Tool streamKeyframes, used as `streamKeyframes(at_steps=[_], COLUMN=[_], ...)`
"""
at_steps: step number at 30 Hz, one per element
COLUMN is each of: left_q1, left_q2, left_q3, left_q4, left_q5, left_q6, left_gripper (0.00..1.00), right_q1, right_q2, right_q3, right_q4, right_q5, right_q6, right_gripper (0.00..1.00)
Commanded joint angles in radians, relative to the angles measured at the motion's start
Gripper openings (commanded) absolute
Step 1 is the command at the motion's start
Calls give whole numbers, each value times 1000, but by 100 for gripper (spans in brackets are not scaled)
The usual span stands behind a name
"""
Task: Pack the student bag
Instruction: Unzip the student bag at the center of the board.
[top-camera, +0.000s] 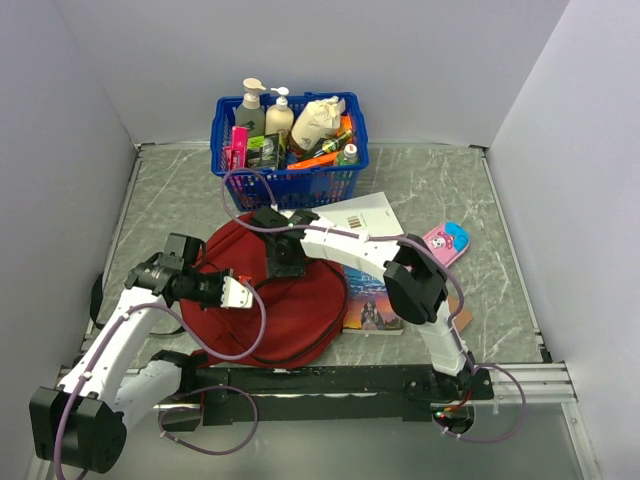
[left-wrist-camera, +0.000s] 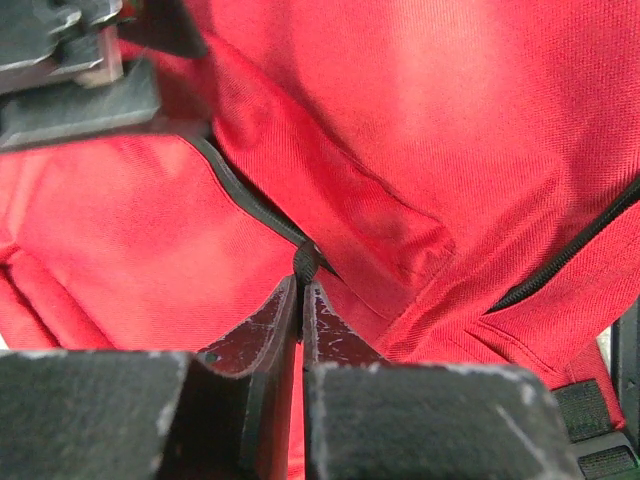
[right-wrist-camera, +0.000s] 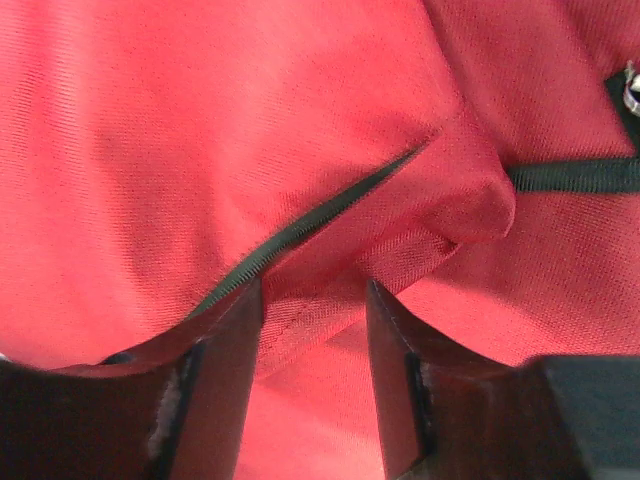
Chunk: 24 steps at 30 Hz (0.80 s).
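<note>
The student bag (top-camera: 300, 310) lies flat in the middle of the table, dark red with black zipper lines. My left gripper (top-camera: 240, 292) is at its left side, and its jaws (left-wrist-camera: 302, 282) are shut on the small black zipper pull (left-wrist-camera: 305, 262) at the end of a zipper track. From the right, my right gripper (top-camera: 283, 262) reaches over the bag's top. In the right wrist view the right gripper (right-wrist-camera: 312, 290) is open and straddles a raised fold of red fabric (right-wrist-camera: 330, 285) beside a zipper (right-wrist-camera: 300, 232). The bag's inside is hidden.
A blue basket (top-camera: 290, 185) of bottles stands at the back. A white book (top-camera: 365, 212), a colourful book (top-camera: 372, 308) and a pink pencil case (top-camera: 446, 243) lie right of the bag, partly under the right arm. Grey walls close in the left, right and back.
</note>
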<state>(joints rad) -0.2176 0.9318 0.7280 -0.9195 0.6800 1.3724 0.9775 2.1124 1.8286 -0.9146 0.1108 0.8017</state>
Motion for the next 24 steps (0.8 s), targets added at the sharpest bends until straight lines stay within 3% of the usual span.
streamKeyframes(at_steps=[1, 7, 12, 16, 18, 19, 24], left_q1=[-5, -5, -5, -5, -5, -5, -5], left_q2=[-16, -16, -16, 10, 24, 28, 111], left_q3=[-18, -39, -78, -107, -72, -52, 145], left_q4=[25, 12, 103, 220, 264, 269, 228], left_q5=[1, -8, -71, -152, -148, -131, -22], left_q6=[10, 42, -15, -111, -192, -216, -382], left_gripper=[10, 11, 15, 29, 35, 49, 52], right_q1=[6, 7, 9, 7, 7, 7, 12], right_q2=[-115, -189, -262, -313, -304, -293, -290], right_q3=[-135, -288, -403, -494, -497, -509, -564], right_q4=[6, 100, 230, 307, 309, 321, 379], right_q5=[20, 13, -2, 0, 1, -6, -11], right_q6=[2, 24, 36, 36, 36, 33, 34], right_gripper=[43, 19, 15, 14, 13, 13, 12])
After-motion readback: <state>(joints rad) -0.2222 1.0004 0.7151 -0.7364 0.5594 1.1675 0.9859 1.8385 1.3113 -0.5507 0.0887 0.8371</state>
